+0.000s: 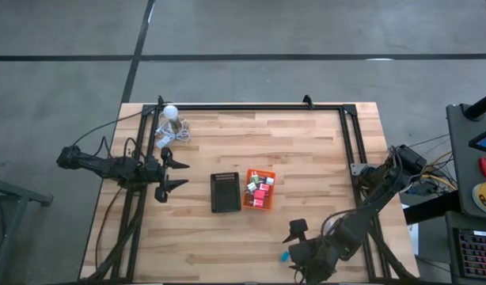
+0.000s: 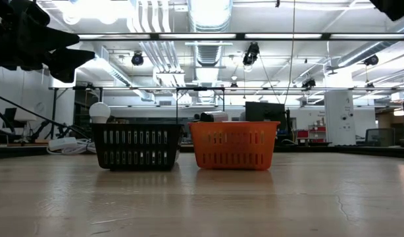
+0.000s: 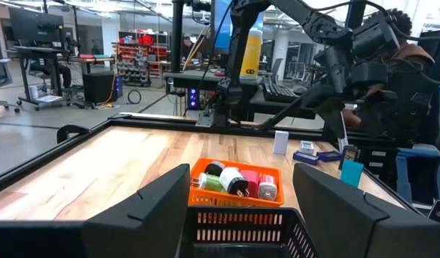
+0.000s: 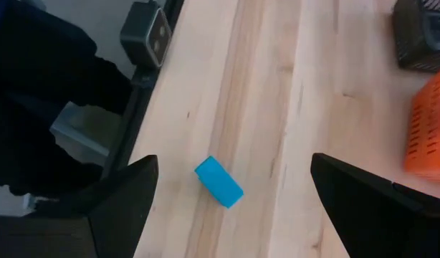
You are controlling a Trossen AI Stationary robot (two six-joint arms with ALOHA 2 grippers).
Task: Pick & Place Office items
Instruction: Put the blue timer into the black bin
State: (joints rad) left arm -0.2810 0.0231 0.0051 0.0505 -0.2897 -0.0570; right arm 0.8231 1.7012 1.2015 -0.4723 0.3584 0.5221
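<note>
A small blue block (image 4: 218, 181) lies flat on the wood close to the table's near edge (image 1: 284, 256). My right gripper (image 4: 234, 163) hovers above it, tilted downward and open, one finger on either side of the block and touching nothing; in the high view it (image 1: 291, 244) is at the near edge. An orange tray (image 1: 259, 188) in the middle of the table holds several small red, pink, green and white office items (image 3: 238, 183). A black tray (image 1: 225, 191) stands against its left side. My left gripper (image 1: 178, 174) waits open and level at the table's left.
A white ball (image 1: 170, 112) with coiled cable lies at the far left corner. A black metal frame (image 1: 350, 142) runs along the table's far, left and right edges. Two small pale items (image 3: 281, 141) sit near the right rail. Bare wood lies between the trays and the near edge.
</note>
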